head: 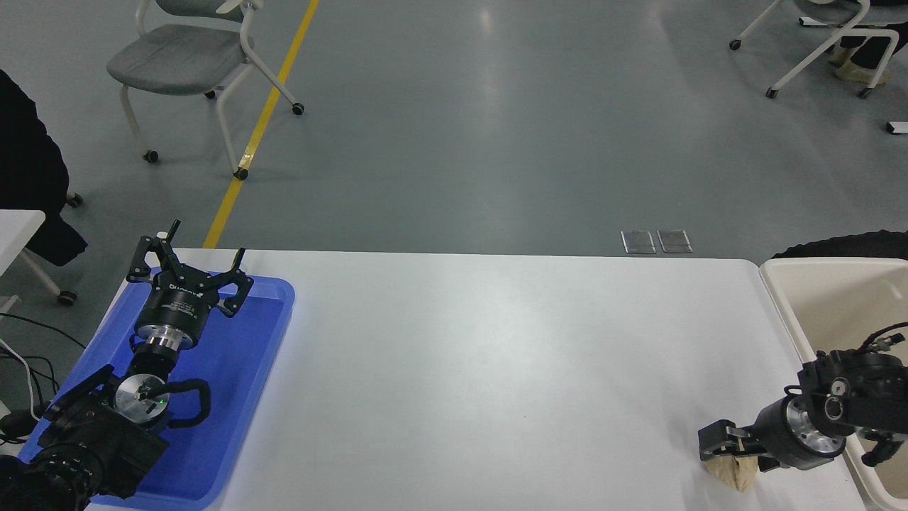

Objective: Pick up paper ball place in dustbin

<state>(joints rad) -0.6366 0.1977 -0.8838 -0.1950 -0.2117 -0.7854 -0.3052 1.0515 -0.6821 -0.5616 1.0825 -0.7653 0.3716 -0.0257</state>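
The paper ball [738, 477], a tan wrinkled wad, lies on the white table near its front right corner. My right gripper [734, 461] comes in from the right edge, pointing left. It is closing and low over the ball, with its jaws on either side of it, and covers the ball's upper part. The cream dustbin [837, 305] stands just past the table's right end, behind my right arm. My left gripper [195, 255] is parked open over the blue tray at the lower left.
The blue shallow tray [255, 333] lies at the table's left end under my left arm. The table's front edge is close to the ball. Chairs stand on the grey floor beyond the table, and a person in dark clothes is at the far left edge.
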